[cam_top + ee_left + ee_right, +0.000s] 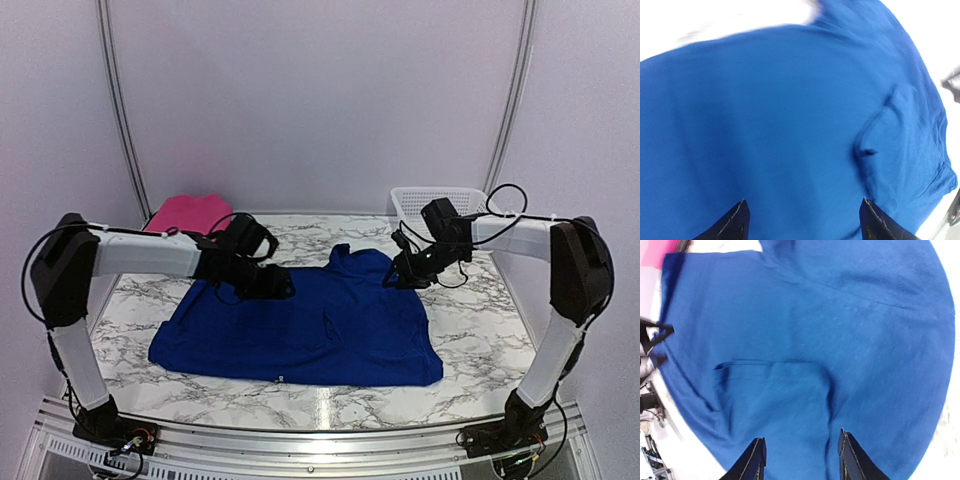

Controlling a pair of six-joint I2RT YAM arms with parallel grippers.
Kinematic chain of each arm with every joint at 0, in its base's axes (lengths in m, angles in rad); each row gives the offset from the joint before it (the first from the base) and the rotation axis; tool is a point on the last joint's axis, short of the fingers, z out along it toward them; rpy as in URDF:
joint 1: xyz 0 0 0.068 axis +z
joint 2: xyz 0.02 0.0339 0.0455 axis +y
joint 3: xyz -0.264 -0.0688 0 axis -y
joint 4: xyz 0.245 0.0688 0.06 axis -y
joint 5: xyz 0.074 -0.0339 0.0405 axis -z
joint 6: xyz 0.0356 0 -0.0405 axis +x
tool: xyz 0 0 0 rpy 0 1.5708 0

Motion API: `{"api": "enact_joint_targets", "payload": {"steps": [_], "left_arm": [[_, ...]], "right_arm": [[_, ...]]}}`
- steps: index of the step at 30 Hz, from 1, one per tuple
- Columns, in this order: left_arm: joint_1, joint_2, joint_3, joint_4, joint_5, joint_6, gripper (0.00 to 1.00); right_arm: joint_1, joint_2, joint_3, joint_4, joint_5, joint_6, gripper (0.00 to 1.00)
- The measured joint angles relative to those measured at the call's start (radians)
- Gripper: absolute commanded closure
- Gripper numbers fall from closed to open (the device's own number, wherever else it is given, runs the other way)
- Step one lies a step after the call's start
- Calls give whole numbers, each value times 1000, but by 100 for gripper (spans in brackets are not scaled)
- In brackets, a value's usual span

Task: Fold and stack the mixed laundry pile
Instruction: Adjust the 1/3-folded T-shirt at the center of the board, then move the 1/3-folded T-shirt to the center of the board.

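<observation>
The royal blue garment [310,325] lies spread out flat on the marble table, with a chest pocket showing near its middle. My left gripper [282,284] hovers over its upper left part. In the left wrist view the gripper [804,212] stands open above the blue cloth [790,125], with nothing between its fingers. My right gripper [396,278] hangs over the garment's upper right edge. It is also open [801,442] just above the blue fabric [815,340], near a fold line. The magenta-pink garment [188,212] lies folded at the back left corner.
A white mesh basket [438,200] stands at the back right corner. The marble table [480,335] shows bare on both sides of the blue garment. A metal rail [320,440] runs along the near edge between the arm bases.
</observation>
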Motion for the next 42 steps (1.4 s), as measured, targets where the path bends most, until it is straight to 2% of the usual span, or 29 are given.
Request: {"api": "enact_joint_targets", "payload": {"steps": [4, 7, 16, 20, 23, 29, 32, 35, 37, 42], "left_arm": [[131, -183, -164, -3, -5, -42, 22], [186, -230, -238, -8, -12, -52, 22], [190, -233, -334, -71, -30, -71, 22], [159, -241, -375, -86, -36, -84, 22], [92, -262, -400, -85, -43, -115, 22], [-13, -319, -449, -90, -22, -239, 21], [-20, -372, -491, -129, -32, -305, 20], [24, -433, -546, -161, -51, -346, 18], [92, -477, -584, -166, -55, -359, 16], [208, -525, -587, -224, -90, -280, 11]], "right_arm": [[4, -95, -85, 29, -33, 29, 55], [13, -81, -134, 63, -47, 62, 55], [18, -53, -278, 87, -27, 97, 56], [-5, -88, -334, 110, -31, 98, 56], [-55, -146, -409, 119, -50, 103, 56], [-161, -240, -502, 84, -52, 124, 55], [-198, -261, -510, 49, -36, 131, 55], [-211, -266, -505, 21, -30, 133, 54], [-211, -270, -503, 6, -29, 131, 49], [-215, -335, -501, -85, -26, 104, 36]]}}
